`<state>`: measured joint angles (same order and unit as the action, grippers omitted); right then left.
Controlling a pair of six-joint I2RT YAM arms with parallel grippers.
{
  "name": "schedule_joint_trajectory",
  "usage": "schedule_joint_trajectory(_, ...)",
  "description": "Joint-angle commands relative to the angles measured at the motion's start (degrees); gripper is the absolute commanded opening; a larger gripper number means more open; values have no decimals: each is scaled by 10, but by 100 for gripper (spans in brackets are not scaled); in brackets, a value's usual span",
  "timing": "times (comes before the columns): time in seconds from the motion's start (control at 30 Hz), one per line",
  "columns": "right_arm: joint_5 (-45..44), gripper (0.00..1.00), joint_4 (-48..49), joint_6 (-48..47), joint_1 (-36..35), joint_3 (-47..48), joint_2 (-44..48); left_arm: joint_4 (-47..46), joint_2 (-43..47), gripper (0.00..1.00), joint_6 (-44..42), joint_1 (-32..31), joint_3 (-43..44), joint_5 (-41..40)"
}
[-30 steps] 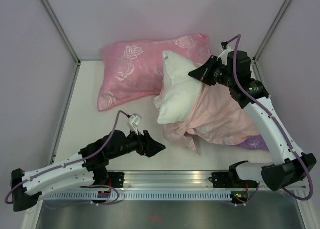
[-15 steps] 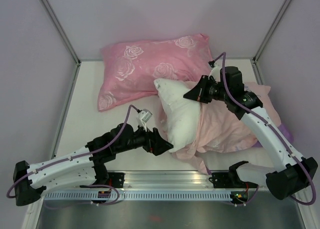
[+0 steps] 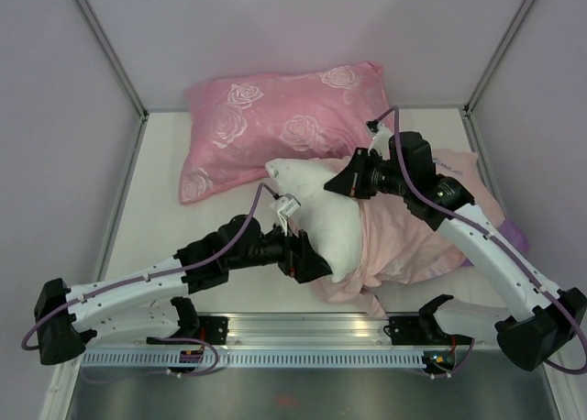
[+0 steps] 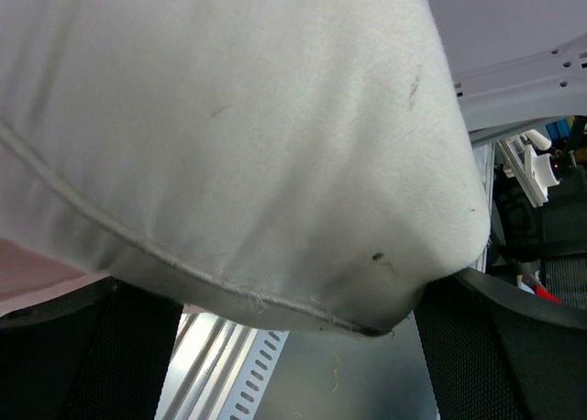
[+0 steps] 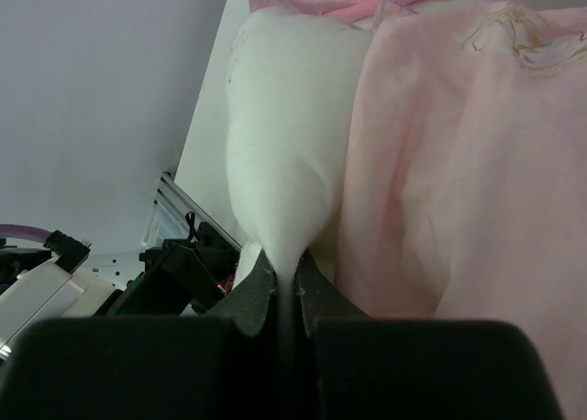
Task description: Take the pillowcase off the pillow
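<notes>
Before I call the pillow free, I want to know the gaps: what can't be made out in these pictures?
1. Top view: how much of the pillow sits inside the pillowcase; its folds and the right claw cover that end.
2. Left wrist view: whether the open left claw touches the pillow; the pillow fills much of the picture and both fingertips show right at its lower edge.
3. All views: the pillowcase's print; its pale inside faces the cameras.

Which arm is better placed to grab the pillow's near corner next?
Left: the left gripper, open, straddles the pillow's near corner; the right gripper is shut on its far end.
</notes>
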<state>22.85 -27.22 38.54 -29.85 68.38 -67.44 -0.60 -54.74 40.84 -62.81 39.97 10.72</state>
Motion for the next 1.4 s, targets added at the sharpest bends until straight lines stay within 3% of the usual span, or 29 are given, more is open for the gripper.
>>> schedule_joint_trajectory(0.0,14,0,61,20,-28,-15,28,-74,-12,99,-20,0,47,8)
schedule_joint_trajectory(0.1,2,0,74,26,-43,-38,28,-97,-35,92,-10,0,52,30)
schedule_joint_trajectory(0.2,-3,0,84,20,-57,-57,28,-110,-48,44,-1,0,52,37)
schedule_joint_trajectory(0.23,-5,0,76,10,-64,-60,28,-102,-48,3,-1,0,52,25)
schedule_joint_trajectory(0.3,-40,51,24,-30,-67,-55,28,-77,-29,2,7,0,49,-8)
schedule_joint_trajectory(0.37,-98,86,-28,-60,-67,-43,35,-18,1,2,16,0,47,-73)
schedule_joint_trajectory(0.4,-151,96,-51,-85,-67,-40,42,2,13,2,20,0,49,-96)
schedule_joint_trajectory(0.43,-170,98,-78,-88,-67,-42,62,54,23,2,24,0,51,-136)
schedule_joint_trajectory(0.6,-214,98,-128,-68,-67,-67,159,144,81,2,37,0,55,-201)
schedule_joint_trajectory(0.7,-155,96,-157,-52,-67,-83,226,169,89,2,45,0,54,-227)
schedule_joint_trajectory(0.73,-131,87,-170,-47,-67,-83,241,169,89,2,46,0,54,-230)
schedule_joint_trajectory(0.77,-127,85,-186,-41,-67,-83,245,169,86,2,46,0,54,-232)
schedule_joint_trajectory(0.9,-56,82,-170,-11,-67,-125,297,176,68,2,54,0,68,-245)
schedule_joint_trajectory(1.13,-27,68,-171,-15,-68,-152,304,195,15,2,68,0,117,-268)
schedule_joint_trajectory(1.37,-13,67,-144,-27,-68,-157,283,206,-53,2,67,0,180,-258)
